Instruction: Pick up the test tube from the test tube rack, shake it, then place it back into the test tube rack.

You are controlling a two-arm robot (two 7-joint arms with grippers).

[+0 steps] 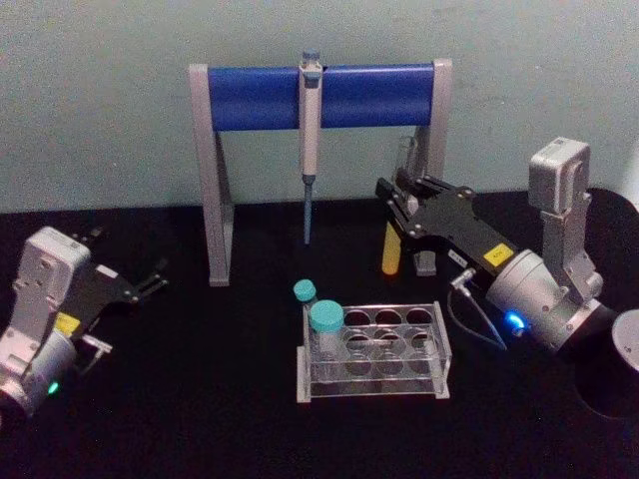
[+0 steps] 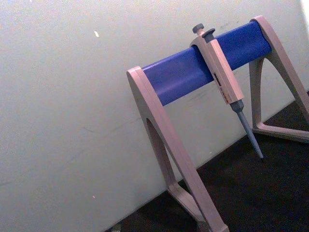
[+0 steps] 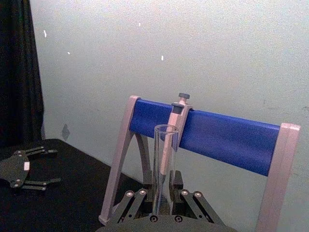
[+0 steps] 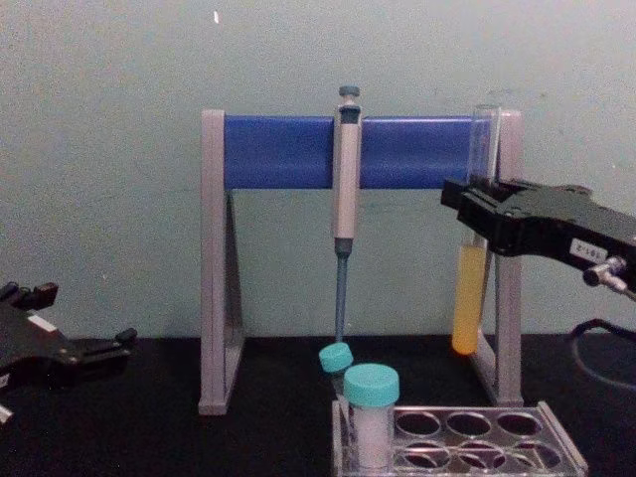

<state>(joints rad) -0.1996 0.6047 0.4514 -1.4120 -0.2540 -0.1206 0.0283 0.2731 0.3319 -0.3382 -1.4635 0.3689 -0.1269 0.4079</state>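
Note:
My right gripper (image 1: 396, 205) is shut on the test tube (image 1: 391, 250), a clear glass tube with yellow-orange liquid in its lower part. It holds the tube upright in the air, behind and above the clear test tube rack (image 1: 440, 332). In the chest view the test tube (image 4: 469, 298) hangs from the right gripper (image 4: 474, 214) in front of the stand's right leg, its bottom well above the test tube rack (image 4: 556, 449). The right wrist view shows the open top of the test tube (image 3: 164, 159) rising between the fingers (image 3: 137, 205). My left gripper (image 1: 130, 261) rests open at the far left.
Two teal-capped vials (image 1: 325, 317) stand in the rack's left holes. Behind the rack is a grey-and-blue pipette stand (image 1: 260, 97) with a pipette (image 1: 310, 150) hanging from its bar. A dark round object (image 1: 611, 379) sits at the right edge.

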